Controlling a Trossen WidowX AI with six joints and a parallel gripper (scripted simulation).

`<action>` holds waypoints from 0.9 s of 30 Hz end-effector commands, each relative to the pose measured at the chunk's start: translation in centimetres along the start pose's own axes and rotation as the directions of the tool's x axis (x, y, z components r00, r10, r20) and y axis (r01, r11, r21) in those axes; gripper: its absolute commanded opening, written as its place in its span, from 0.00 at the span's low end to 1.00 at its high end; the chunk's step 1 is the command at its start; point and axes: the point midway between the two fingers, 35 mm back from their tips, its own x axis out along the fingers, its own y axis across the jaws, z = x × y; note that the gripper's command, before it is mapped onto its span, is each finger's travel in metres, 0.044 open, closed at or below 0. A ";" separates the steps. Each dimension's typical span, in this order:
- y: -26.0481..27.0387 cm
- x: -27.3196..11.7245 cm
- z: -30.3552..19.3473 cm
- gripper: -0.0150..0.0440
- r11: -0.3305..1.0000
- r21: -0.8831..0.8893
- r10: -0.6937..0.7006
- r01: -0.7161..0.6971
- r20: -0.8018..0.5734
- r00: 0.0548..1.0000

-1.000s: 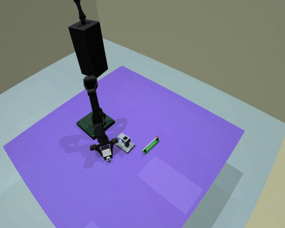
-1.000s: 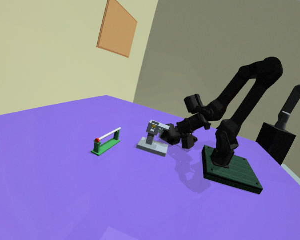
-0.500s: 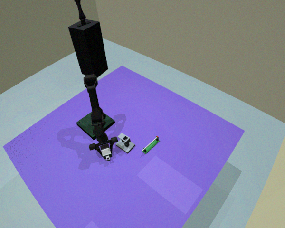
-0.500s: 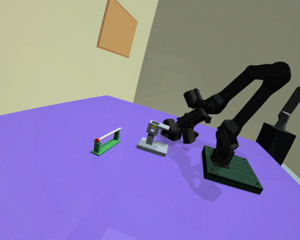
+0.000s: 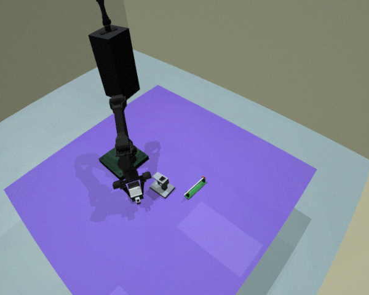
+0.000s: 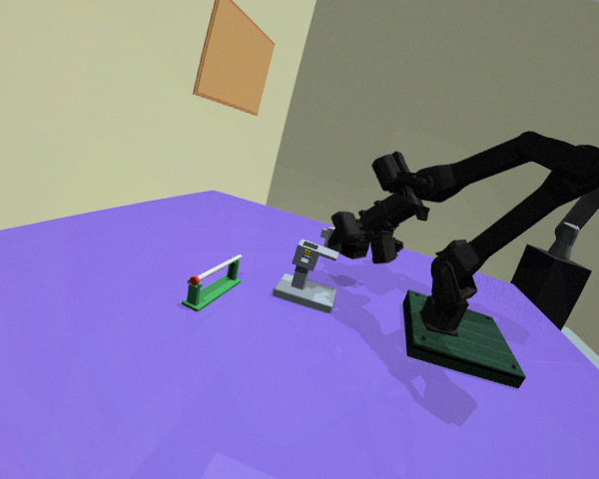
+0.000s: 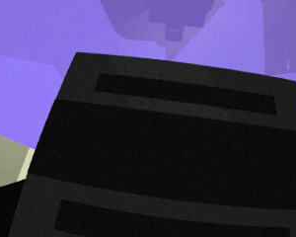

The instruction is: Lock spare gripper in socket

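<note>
My gripper (image 5: 135, 193) (image 6: 336, 242) is shut on the spare gripper, a dark block with a pale top and a small pale spigot (image 5: 138, 200) (image 6: 325, 234). Its dark grooved body (image 7: 163, 153) fills much of the wrist view; its shadow lies apart from it, so it is off the table. It is beside the grey mount (image 5: 159, 191) (image 6: 317, 301), without visible contact. The mount's raised socket (image 5: 162, 178) (image 6: 305, 254) looks empty, with no pin through it. The white lock pin (image 5: 194, 185) (image 6: 220, 267) with a red head lies along the green rack (image 5: 196, 190) (image 6: 218, 293).
The arm's dark green base plate (image 5: 110, 163) (image 6: 459, 350) stands on the purple mat (image 5: 210, 142) (image 6: 109, 360). A black pedestal (image 5: 114, 63) (image 6: 550, 283) stands behind the arm. The mount is between the held spare gripper and the rack.
</note>
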 end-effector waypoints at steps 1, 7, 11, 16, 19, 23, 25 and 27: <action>-0.1 -1.4 -1.6 0.25 1.000 -0.006 -0.001 0.001 -0.030 1.000; -0.2 -3.6 -2.5 0.25 1.000 -0.006 -0.001 0.001 -0.029 1.000; -0.2 -4.2 -2.7 0.25 1.000 -0.006 -0.001 0.001 -0.029 1.000; -0.2 -3.7 -2.1 0.25 1.000 -0.001 0.001 -0.001 -0.009 1.000; -0.2 -3.7 -2.1 0.25 1.000 -0.001 0.001 -0.001 -0.009 1.000; -0.3 -3.7 -2.1 0.25 1.000 -0.015 0.001 -0.001 -0.001 1.000; -0.6 -3.6 -2.1 0.25 0.999 -0.053 0.001 0.000 0.021 1.000; -0.9 -3.6 -2.1 0.25 0.995 -0.096 0.003 0.001 0.045 0.999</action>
